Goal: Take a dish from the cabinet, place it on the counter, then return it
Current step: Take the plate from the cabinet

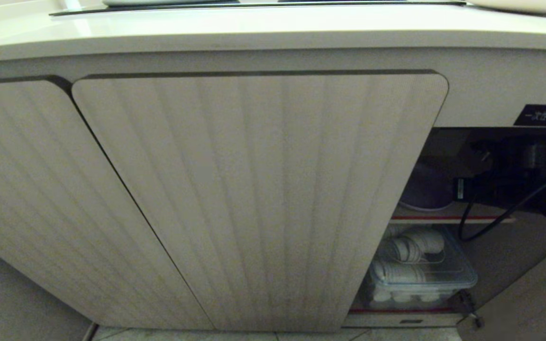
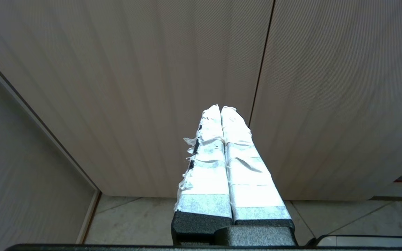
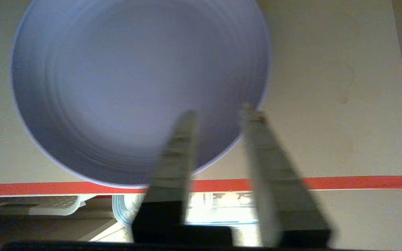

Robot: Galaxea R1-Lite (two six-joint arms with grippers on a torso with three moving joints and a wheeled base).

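Note:
The lavender dish (image 3: 134, 87) lies flat on the cabinet's inner shelf (image 3: 333, 115), its near rim over the red-taped shelf edge (image 3: 354, 182). My right gripper (image 3: 218, 111) is open just over that near rim: one finger overlaps the plate and the other ends at its edge, with nothing pinched between them. In the head view the dish (image 1: 420, 192) shows dimly in the open right bay of the cabinet (image 1: 254, 189), with my dark right arm (image 1: 514, 182) reaching in beside it. My left gripper (image 2: 221, 107) is shut and hangs before the ribbed doors. The counter (image 1: 273, 23) runs along the top.
A clear lidded box of white cups (image 1: 420, 277) sits on the lower shelf under the dish. A black cable (image 1: 491, 222) loops from my right arm. A black label (image 1: 544, 115) marks the panel above the opening. Pale floor tiles (image 2: 134, 219) lie below the doors.

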